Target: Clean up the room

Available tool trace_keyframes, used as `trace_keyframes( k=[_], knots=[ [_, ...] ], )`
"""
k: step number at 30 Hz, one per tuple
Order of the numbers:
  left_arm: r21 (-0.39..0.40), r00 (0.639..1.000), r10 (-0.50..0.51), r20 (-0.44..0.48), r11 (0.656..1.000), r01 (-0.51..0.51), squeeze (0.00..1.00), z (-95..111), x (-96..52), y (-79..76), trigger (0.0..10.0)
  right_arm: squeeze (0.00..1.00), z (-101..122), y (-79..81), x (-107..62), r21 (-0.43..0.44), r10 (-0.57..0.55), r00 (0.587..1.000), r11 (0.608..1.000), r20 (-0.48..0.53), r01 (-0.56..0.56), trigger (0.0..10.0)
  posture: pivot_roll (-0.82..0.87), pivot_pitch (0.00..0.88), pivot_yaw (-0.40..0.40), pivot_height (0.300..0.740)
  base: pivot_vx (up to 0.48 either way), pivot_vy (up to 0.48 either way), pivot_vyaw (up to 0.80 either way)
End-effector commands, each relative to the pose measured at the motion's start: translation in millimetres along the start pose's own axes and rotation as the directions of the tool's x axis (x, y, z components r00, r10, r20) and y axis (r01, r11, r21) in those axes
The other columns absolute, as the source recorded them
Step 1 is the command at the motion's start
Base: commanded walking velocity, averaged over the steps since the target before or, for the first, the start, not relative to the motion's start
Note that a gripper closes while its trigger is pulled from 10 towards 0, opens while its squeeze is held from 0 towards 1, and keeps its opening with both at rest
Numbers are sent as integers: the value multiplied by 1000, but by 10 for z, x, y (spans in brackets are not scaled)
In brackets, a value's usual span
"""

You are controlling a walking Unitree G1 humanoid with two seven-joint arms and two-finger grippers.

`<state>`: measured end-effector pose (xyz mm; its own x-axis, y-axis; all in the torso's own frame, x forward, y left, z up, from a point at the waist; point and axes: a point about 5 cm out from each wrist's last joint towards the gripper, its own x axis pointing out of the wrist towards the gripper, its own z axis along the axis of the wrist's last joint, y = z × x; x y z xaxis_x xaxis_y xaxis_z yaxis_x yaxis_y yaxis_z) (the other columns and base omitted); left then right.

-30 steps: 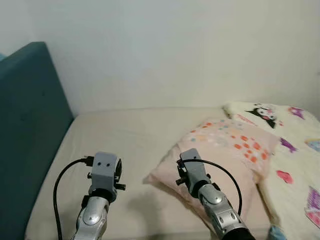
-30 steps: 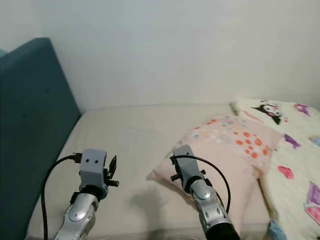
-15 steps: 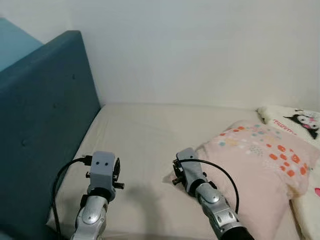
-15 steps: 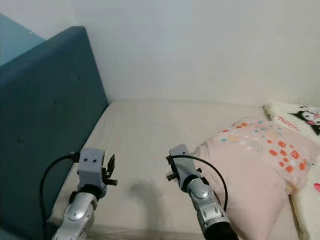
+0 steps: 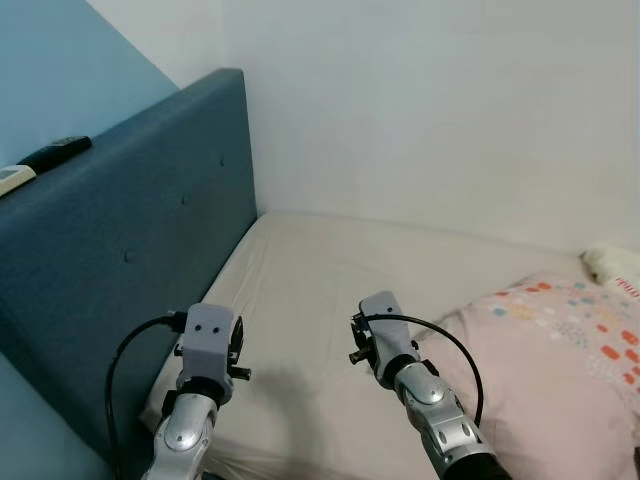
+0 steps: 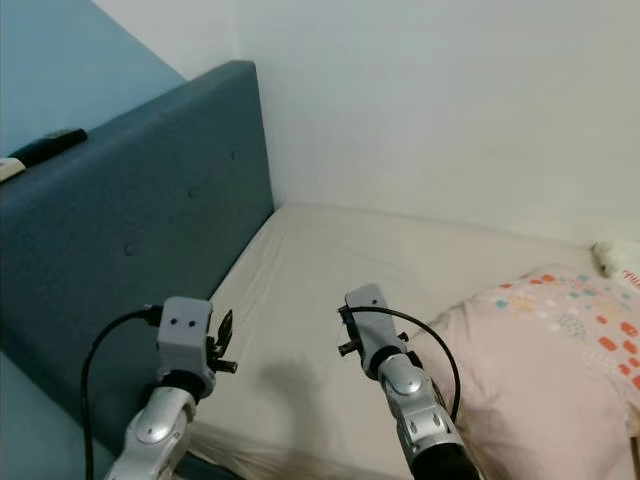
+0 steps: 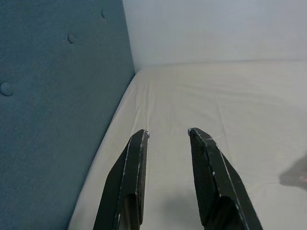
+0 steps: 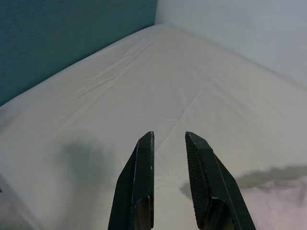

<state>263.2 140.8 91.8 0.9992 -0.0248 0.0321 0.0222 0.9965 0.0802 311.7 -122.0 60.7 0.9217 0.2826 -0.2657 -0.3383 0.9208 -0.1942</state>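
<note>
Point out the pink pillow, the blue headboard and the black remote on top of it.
pink pillow (image 5: 560, 370), left eye view, middle of its spotted top.
blue headboard (image 5: 130, 270), left eye view, padded front face.
black remote (image 5: 55, 152), left eye view, middle of its body.

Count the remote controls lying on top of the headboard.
2. A black remote lies on the headboard top at far left; a white one sits beside it, cut off by the picture's edge. More may lie out of view.
</note>
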Motion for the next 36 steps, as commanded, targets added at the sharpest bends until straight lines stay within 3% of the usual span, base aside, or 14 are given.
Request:
trace_keyframes(
  k=[1,12,30,36],
  knots=[
    [18,999,-35,-12,999,35,0,-17,-9,-28,10000,0,-40,-1,-10,9,-7,1000,1000,-11,7,10000,71,13,-48,740,0,0,0],
    [20,993,-119,-26,993,119,0,-33,-6,-108,10000,0,-78,-12,-43,27,-29,999,999,-21,29,10000,63,4,-30,740,0,-241,0],
    [14,989,-143,-34,989,144,0,-27,19,-116,10000,0,-108,-44,-65,39,-49,998,998,-41,51,10000,54,9,-32,740,0,-391,0],
    [-15,986,-142,-86,990,141,0,-97,26,-102,10000,0,-106,-53,-65,41,-50,998,998,-43,52,10000,51,9,-31,740,0,240,0]
  ],
)
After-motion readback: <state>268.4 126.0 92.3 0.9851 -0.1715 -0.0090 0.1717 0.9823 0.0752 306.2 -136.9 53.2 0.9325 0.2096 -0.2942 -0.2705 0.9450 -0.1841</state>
